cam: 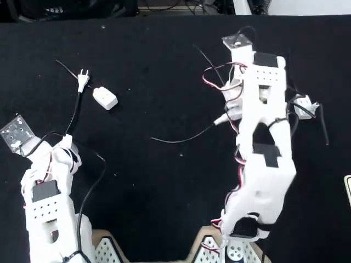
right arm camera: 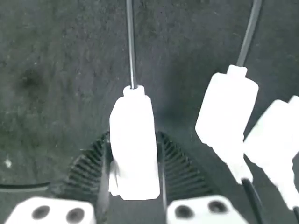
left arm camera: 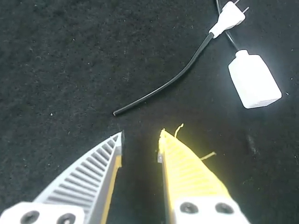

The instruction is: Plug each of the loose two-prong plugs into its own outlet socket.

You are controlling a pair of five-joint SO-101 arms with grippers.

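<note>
Clearly parted, the left gripper [left arm camera: 141, 135] hangs released over the black cloth-covered table [left arm camera: 56, 60], with nothing between its grey and yellow fingers. Ahead of its tips, off to the yellow finger's side, lies a white two-prong plug on a black cord [left arm camera: 230, 16], its prongs pointing away from the gripper. A white rectangular plastic outlet socket [left arm camera: 254, 80] rests just beside that plug, nearer the gripper, with the plug not inserted. The cord's free end stops just ahead of the fingertips. The right gripper [right arm camera: 133, 136] is clenched around a white plastic outlet socket body with a thin black lead [right arm camera: 134, 154], and the lead runs straight out ahead of the fingers. Just beside that gripper lie two more white plastic connector pieces [right arm camera: 226, 109], touching one another; whether they are mated cannot be told.
</note>
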